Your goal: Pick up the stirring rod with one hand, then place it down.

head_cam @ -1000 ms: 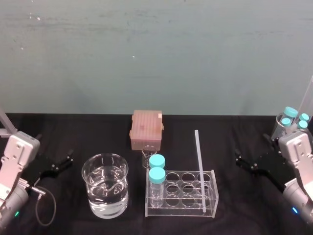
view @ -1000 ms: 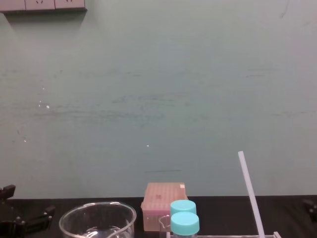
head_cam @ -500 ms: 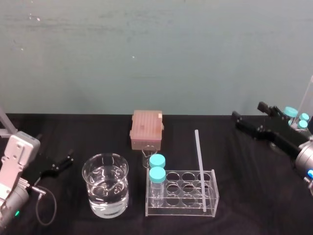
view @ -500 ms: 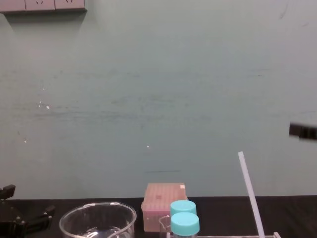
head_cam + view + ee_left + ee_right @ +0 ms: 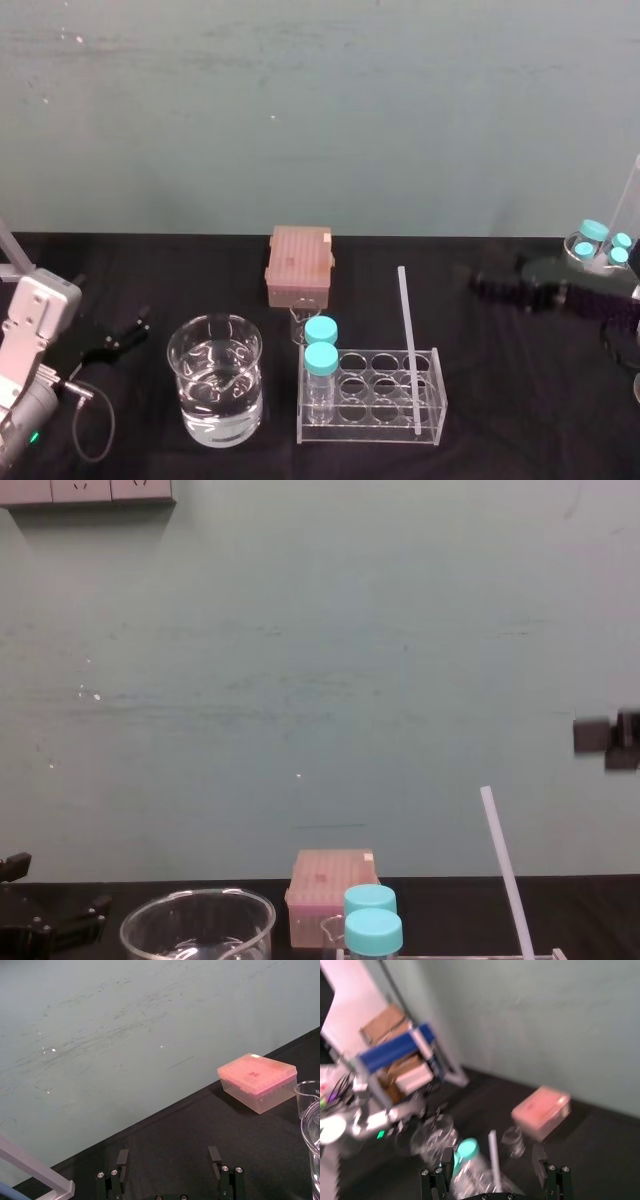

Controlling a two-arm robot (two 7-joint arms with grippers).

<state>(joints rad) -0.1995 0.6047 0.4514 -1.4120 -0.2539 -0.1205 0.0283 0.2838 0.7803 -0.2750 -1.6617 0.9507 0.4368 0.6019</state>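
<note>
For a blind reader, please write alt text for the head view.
A white stirring rod stands leaning in a clear rack on a black table; the right gripper hovers to its right, apart from it. The left gripper rests at the table's left.

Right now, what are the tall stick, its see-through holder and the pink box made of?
The stirring rod looks like milky white glass or plastic, smooth and translucent. The rack looks like clear acrylic: glossy, with bright edges. The pink box looks like frosted plastic, matte and slightly see-through.
</note>
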